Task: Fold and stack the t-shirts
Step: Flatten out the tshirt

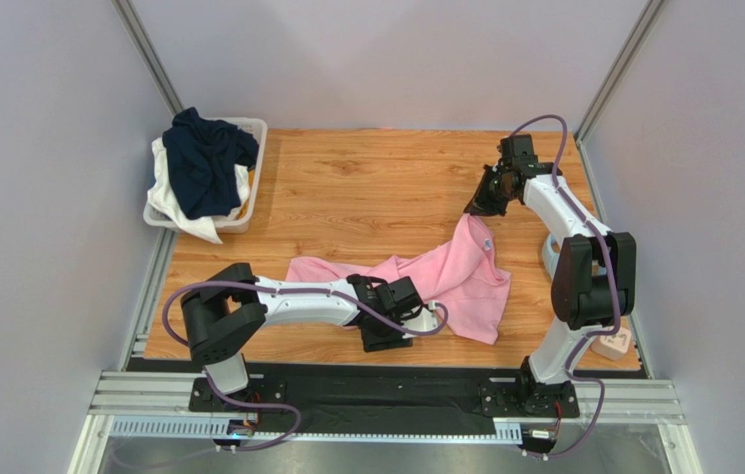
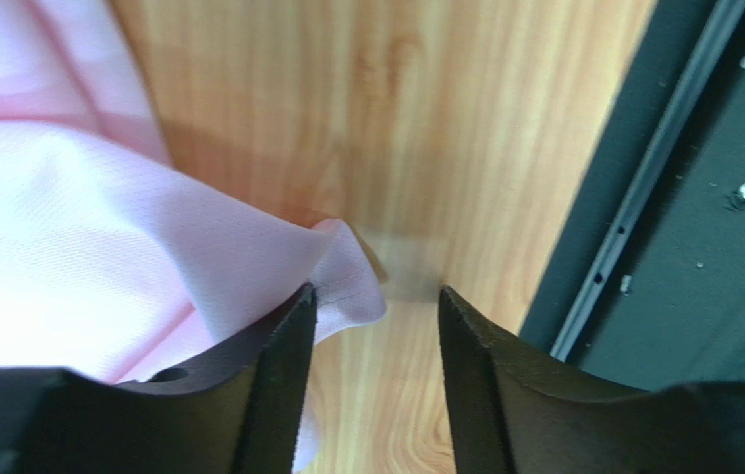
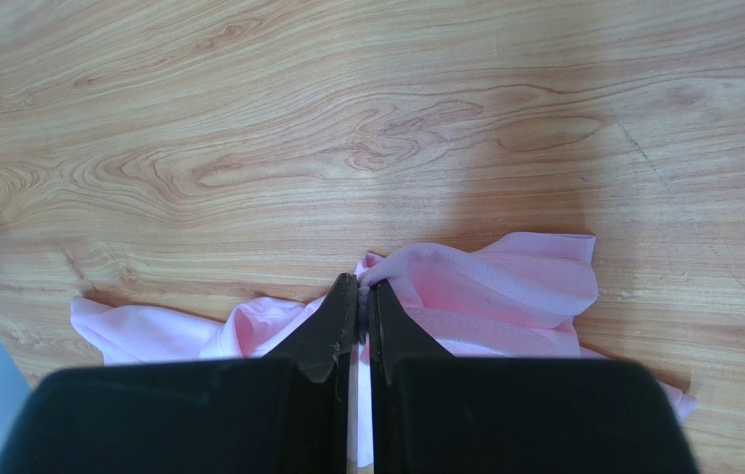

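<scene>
Extended right gripper (image 3: 361, 288) on pink t-shirt (image 3: 505, 281)

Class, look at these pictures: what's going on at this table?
Two robot arms are working on the pink t-shirt, crumpled on the table. The right end effector is shut on its far edge; the left end effector is open at its near corner. The navy t-shirt sits in the white basket.

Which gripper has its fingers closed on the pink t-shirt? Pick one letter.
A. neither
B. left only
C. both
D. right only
D: the right gripper is pinched shut on a fold of the pink t-shirt, while the left gripper stands open, with a corner of the cloth against only one of its fingers.
</scene>
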